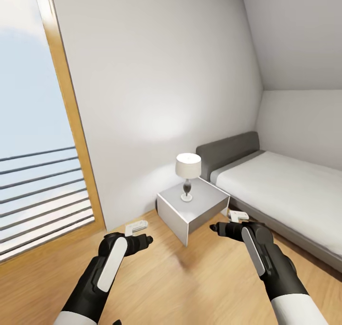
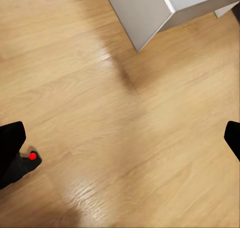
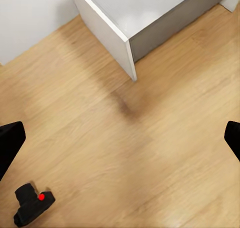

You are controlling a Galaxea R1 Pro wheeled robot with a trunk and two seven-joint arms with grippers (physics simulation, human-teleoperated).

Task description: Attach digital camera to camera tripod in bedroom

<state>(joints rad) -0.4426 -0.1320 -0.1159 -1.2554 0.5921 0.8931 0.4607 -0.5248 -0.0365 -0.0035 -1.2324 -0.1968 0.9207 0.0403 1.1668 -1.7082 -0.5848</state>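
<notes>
The digital camera [image 3: 32, 204], small and black with a red button, lies on the light wood floor in the right wrist view. The left wrist view shows the digital camera [image 2: 27, 162] too, partly behind one black finger [image 2: 10, 150]. My left gripper [image 1: 142, 242] and right gripper [image 1: 218, 229] hang over the floor in front of me, both open with nothing between their fingers. The camera tripod is out of view.
A white nightstand [image 1: 199, 211] with a small lamp [image 1: 187, 170] stands ahead against the pale wall. A grey-framed bed [image 1: 285, 192] with a white mattress runs along the right. A wood-framed window [image 1: 42, 173] fills the left. Open plank floor [image 1: 190, 277] lies between my arms.
</notes>
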